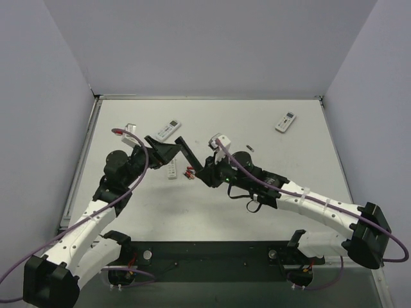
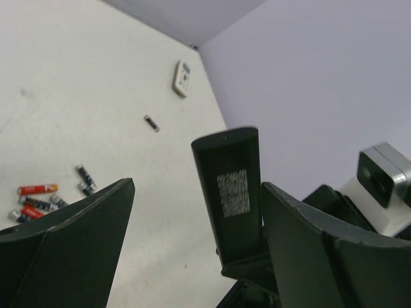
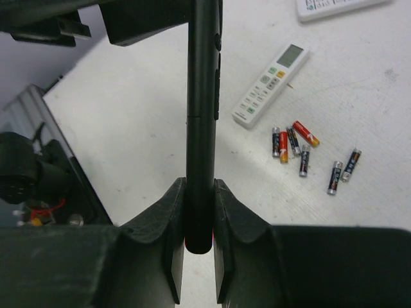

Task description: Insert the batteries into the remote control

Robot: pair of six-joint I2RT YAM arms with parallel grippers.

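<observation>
My right gripper (image 1: 204,171) (image 3: 200,187) is shut on the lower end of a black remote control (image 1: 187,151) (image 3: 202,77) and holds it tilted above the table. In the right wrist view the remote is edge-on between the pads. My left gripper (image 1: 163,149) (image 2: 198,186) is open, its jaws standing on either side of the remote's upper end (image 2: 230,183), which sits close to the right finger (image 2: 321,250). Several small batteries (image 1: 190,172) (image 3: 302,151) (image 2: 38,199), red-and-black and dark grey, lie loose on the table below. One more battery (image 1: 250,148) (image 2: 151,123) lies apart.
A white remote (image 1: 172,168) (image 3: 270,86) lies beside the batteries. Two more white remotes lie farther back, one at the middle left (image 1: 168,130) and one at the back right (image 1: 285,122) (image 2: 183,77). A small white part (image 1: 130,130) is fixed to my left arm. Walls close the table's far and side edges.
</observation>
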